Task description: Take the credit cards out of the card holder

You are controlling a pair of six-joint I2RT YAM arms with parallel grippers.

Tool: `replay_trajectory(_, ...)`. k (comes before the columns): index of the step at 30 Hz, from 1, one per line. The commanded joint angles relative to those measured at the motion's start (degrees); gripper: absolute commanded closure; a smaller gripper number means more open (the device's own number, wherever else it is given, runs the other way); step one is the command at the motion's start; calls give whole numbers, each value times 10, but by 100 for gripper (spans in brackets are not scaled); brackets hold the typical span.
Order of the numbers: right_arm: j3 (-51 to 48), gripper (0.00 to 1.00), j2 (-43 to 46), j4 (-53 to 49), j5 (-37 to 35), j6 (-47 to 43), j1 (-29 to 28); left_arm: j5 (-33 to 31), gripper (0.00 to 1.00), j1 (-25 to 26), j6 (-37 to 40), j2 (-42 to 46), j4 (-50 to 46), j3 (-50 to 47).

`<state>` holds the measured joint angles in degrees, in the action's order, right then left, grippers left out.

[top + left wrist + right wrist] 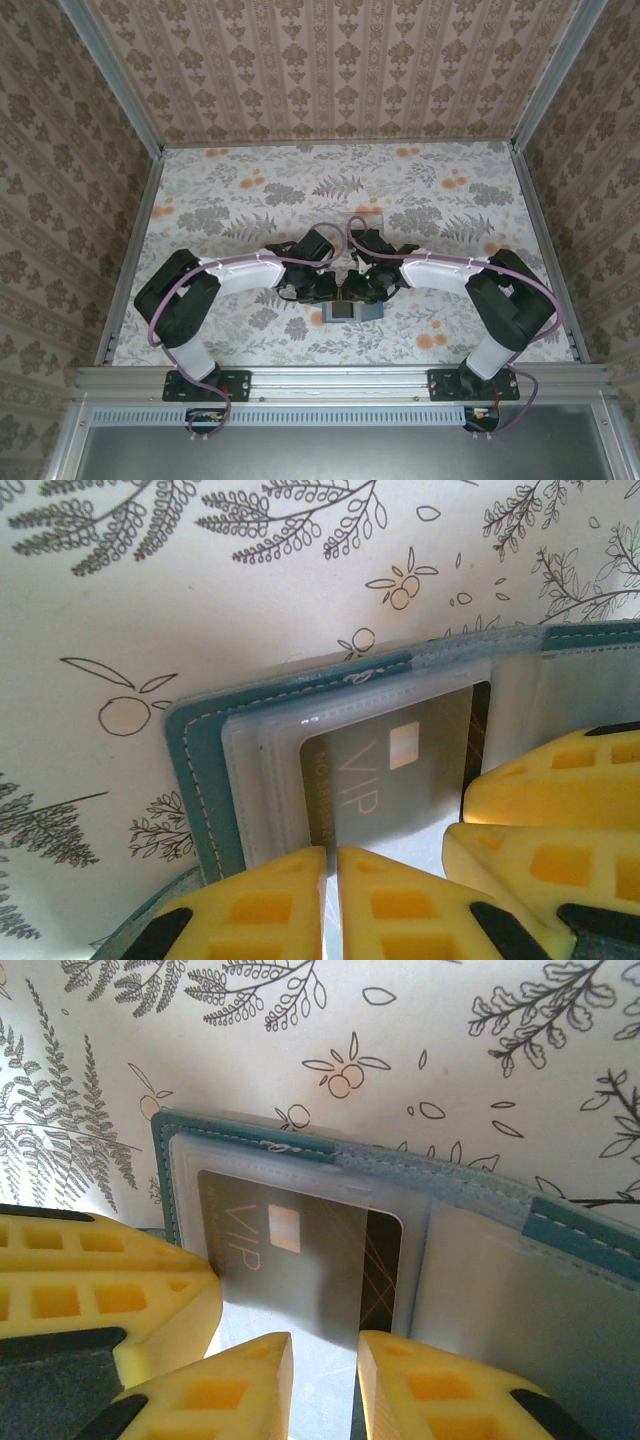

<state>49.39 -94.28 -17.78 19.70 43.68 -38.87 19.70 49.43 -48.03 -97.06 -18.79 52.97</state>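
Note:
The card holder (352,312) lies open on the floral table just in front of the arm bases, its teal cover (200,780) and clear inner pockets facing up. A dark grey credit card (390,770) marked VIP sits in the left clear pocket (300,1250), with its right end bare outside the sleeve. My left gripper (332,875) is shut, its yellow tips over the middle of the pocket with only a slit between them. My right gripper (325,1360) stands slightly open right beside it, its tips at the card's right end. Both grippers meet over the holder (345,292).
The holder's right half (520,1300) has pale pockets whose contents I cannot make out. The floral tablecloth (330,190) stretches away beyond the arms. Patterned walls and metal rails (130,250) close the table on three sides.

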Motion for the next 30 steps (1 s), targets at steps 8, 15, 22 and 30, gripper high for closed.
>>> replay_trajectory(8,5,71,11,-53,-52,-14,2,-3,88,-4,-1,3,-20,-9)
replay_trajectory(15,15,71,25,-64,-50,-16,2,-3,88,-4,-1,3,-22,-5)
replay_trajectory(22,19,71,42,-74,-52,-17,3,-3,87,-4,2,8,-32,8)
replay_trajectory(30,8,71,53,-68,-45,-15,11,-1,87,2,4,17,-41,26)
